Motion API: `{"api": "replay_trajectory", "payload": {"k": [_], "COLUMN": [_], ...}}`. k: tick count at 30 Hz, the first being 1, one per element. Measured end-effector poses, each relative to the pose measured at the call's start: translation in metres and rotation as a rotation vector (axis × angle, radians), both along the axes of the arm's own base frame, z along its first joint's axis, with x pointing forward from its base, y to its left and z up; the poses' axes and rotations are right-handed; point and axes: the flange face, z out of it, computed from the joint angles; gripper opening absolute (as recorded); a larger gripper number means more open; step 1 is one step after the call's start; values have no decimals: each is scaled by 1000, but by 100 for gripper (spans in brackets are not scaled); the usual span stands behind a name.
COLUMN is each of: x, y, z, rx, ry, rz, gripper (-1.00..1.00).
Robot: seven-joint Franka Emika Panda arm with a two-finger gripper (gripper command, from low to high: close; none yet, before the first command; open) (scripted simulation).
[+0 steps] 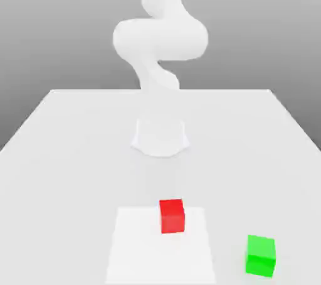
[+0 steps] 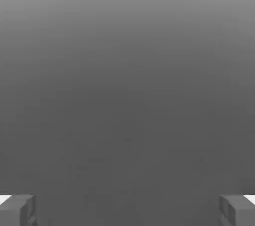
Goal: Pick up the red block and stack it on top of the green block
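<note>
The gripper (image 2: 127, 210) is standing fully open, holding nothing; the red block (image 1: 172, 215), lower centre, is looking rigid, light: grasp opposite flat sides

A white table (image 1: 63, 133) carries a red block (image 1: 172, 215) near its front edge, a green block (image 1: 261, 256) toward the front corner on the exterior view's right.

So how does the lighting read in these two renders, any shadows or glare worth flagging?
Exterior view: flat, bright light, the white arm washed out against the table; red block and green block cast no clear shadows. Hand view: smooth grey gradient, no glare, fingertips spread wide.
</note>
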Motion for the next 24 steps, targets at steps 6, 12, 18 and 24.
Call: {"api": "replay_trajectory", "payload": {"k": [6,12,18,24], "x": [50,45,-11,-19], "y": [9,16,21,21], "z": [-149,-300,-444,-506], "rx": [-13,-24,-36,-37], "ry": [225,453,696,720], "rz": [27,56,88,90], "gripper": [0,0,0,0]}}
